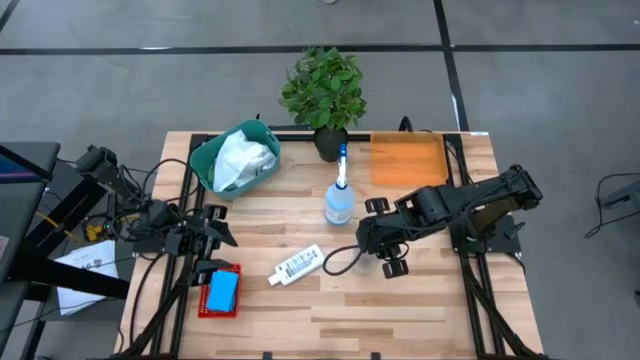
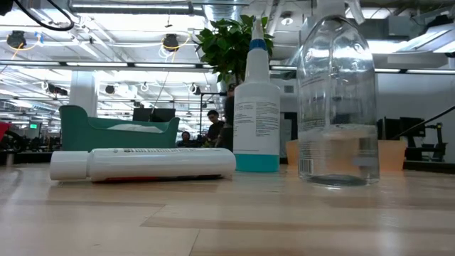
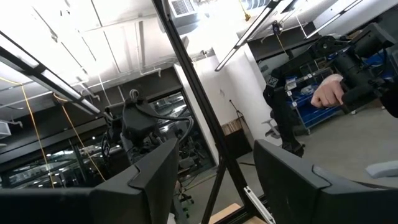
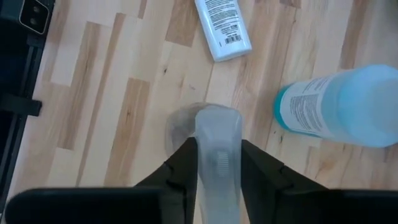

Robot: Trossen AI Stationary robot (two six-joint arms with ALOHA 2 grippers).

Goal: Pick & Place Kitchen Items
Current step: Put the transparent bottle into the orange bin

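Right gripper [image 4: 217, 163]: over the table's middle, just right of the white bottle; clenched on the neck of the clear bottle [image 4: 217, 134], a finger pressed to each side.
Clear bottle [image 2: 338, 107]: upright, base on the wood in the low view; gripped but not lifted.
Left gripper [image 3: 217, 186]: waiting at the table's left edge, above the red tray; fingers spread, nothing between them.
Likely placed: cloth [image 1: 243, 160] lying in the teal bin [image 1: 205, 160] at the far left; blue sponge [image 1: 222, 290] on the red tray [image 1: 203, 305] at the near left. Both judged as put away, not certain.
Left loose: spray bottle [image 1: 339, 202] standing mid-table, near the plant [image 1: 322, 88]; white bottle [image 1: 298, 265] lying on its side nearer the front, just beside the clear bottle.
Orange tray [image 1: 408, 160]: far right, bare; possibly where the bottles belong, cannot tell.
Other sponges: none in sight.
Progress: roughly mid-task by this reckoning; one bottle in hand, two more waiting.
Step in hand: grasp made, lift and carry to come.
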